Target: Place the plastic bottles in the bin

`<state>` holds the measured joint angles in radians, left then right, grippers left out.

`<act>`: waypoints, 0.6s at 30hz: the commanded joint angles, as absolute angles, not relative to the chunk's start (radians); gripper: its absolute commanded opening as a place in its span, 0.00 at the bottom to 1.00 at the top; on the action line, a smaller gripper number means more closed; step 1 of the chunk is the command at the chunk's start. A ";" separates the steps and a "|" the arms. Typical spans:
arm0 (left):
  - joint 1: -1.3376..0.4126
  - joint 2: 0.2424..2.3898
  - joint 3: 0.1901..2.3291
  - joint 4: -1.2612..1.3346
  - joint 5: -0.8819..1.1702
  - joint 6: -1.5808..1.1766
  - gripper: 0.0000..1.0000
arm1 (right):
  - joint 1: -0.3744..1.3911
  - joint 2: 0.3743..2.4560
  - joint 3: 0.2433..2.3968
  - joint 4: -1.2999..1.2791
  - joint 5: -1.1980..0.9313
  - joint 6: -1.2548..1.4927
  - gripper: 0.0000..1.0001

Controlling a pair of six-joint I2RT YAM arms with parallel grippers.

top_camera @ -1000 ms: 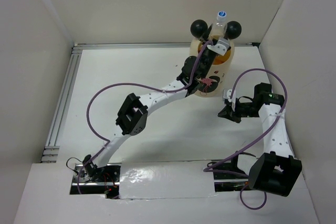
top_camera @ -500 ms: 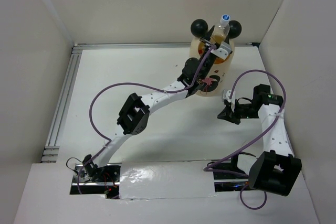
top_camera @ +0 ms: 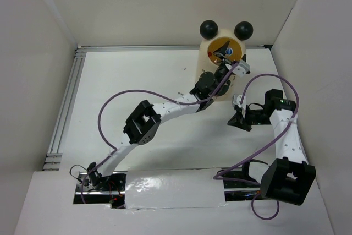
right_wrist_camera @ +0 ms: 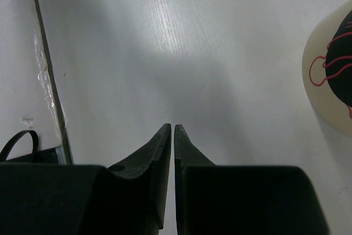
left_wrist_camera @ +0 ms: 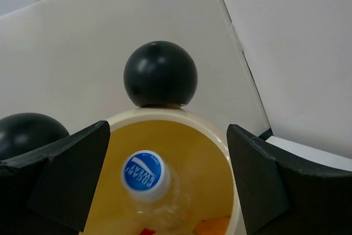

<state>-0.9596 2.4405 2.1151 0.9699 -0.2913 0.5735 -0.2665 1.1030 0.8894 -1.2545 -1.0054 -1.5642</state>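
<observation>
1. From above, we are seeing the left gripper (top_camera: 226,54) hovering at the mouth of the cream bin (top_camera: 204,53), with a blue-capped plastic bottle (top_camera: 230,50) standing inside.
2. At the left wrist, the jaws are gaping wide and gripping nothing. We are judging the release done, so lifting clear comes next.
3. At the right wrist, the right gripper (right_wrist_camera: 171,127) is pressing its jaws together, empty, over the table (right_wrist_camera: 165,37).

My overhead view is bright and even: the matte white worktop (top_camera: 137,75) is nearly washed out, the arms throw only faint shadows, and the crinkled silver tape strip (top_camera: 170,190) at the bottom glints. The right wrist view has a soft glare patch top centre and grey shadow at upper left; the right arm's black fingers (right_wrist_camera: 157,158) are featureless silhouettes. In the left wrist view the left arm's black fingers (left_wrist_camera: 66,174) blur, and the glossy black ball (left_wrist_camera: 160,74) carries a dull highlight.
</observation>
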 commanded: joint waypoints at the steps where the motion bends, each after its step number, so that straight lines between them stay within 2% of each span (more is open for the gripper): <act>1: -0.989 2.327 2.082 1.118 -0.297 0.621 1.00 | -0.272 1.086 0.882 -1.247 -1.026 -1.563 0.13; 6: -1.041 2.206 1.951 1.228 -0.331 0.701 1.00 | -0.262 1.086 0.882 -1.268 -1.026 -1.563 0.17; 10: -1.098 2.039 1.801 1.307 -0.412 0.801 1.00 | -0.262 1.077 0.893 -1.287 -1.061 -1.563 0.44; 11: -1.109 1.961 1.746 1.307 -0.479 0.836 1.00 | -0.262 1.077 0.893 -1.287 -1.071 -1.563 0.57; 13: -1.123 1.873 1.683 1.295 -0.566 0.845 1.00 | -0.262 1.068 0.893 -1.287 -1.083 -1.563 0.64; 14: -1.123 1.829 1.649 1.242 -0.659 0.832 1.00 | -0.262 1.068 0.893 -1.287 -1.094 -1.563 0.65; 15: -1.123 1.783 1.591 1.197 -0.717 0.812 1.00 | -0.262 1.068 0.893 -1.287 -1.106 -1.549 0.73; 17: -1.093 1.646 1.530 1.074 -0.899 0.734 1.00 | -0.262 1.058 0.893 -1.254 -1.120 -1.473 0.79; 18: -1.079 1.596 1.460 0.867 -0.943 0.595 1.00 | -0.262 1.049 0.893 -1.240 -1.120 -1.444 0.95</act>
